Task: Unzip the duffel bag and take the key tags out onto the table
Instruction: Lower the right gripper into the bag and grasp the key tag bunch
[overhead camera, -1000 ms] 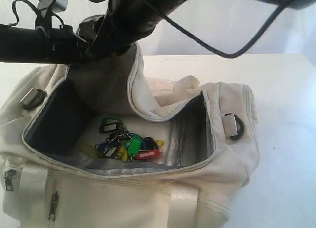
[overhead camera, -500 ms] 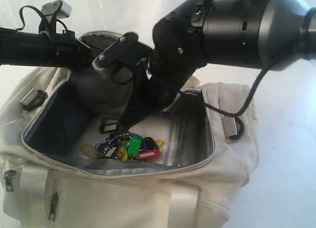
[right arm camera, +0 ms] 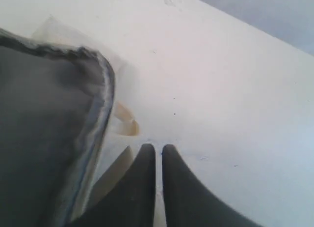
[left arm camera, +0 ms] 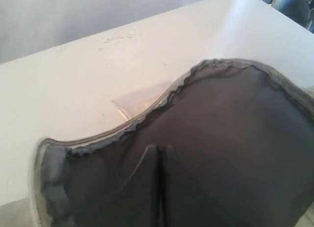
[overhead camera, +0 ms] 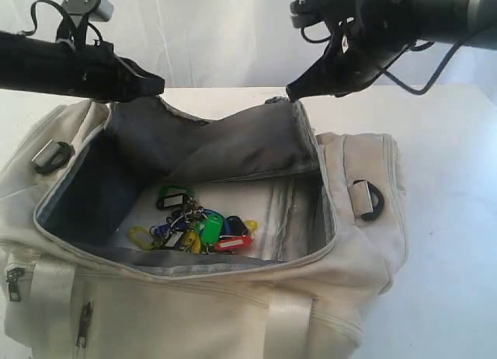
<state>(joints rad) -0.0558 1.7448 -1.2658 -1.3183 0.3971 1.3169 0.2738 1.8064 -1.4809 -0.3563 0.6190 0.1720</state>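
Observation:
The cream duffel bag [overhead camera: 194,312] lies unzipped on the white table [overhead camera: 450,219]. Its top flap [overhead camera: 225,145] is lifted, grey lining facing out. The key tags [overhead camera: 198,225], a bunch in green, blue, red and yellow, rest on the bag's floor. My left gripper [overhead camera: 158,85] is shut at the flap's upper left corner and holds it up; its fingers [left arm camera: 158,148] lie against the grey lining [left arm camera: 235,119]. My right gripper [overhead camera: 292,91] hovers at the flap's upper right corner, shut [right arm camera: 158,147], with table showing through the slit. The flap edge [right arm camera: 100,89] runs beside it.
A black D-ring [overhead camera: 373,200] sits on the bag's right end and a buckle [overhead camera: 50,155] on its left end. Side pocket zipper pulls [overhead camera: 13,281] and a webbing strap [overhead camera: 287,320] face the front. Bare table [right arm camera: 221,89] stretches right of the bag.
My right arm swept across the bag's mouth and came down at the flap's upper right corner. The flap, folded over before, now hangs spread with its lining showing. The left arm barely moved.

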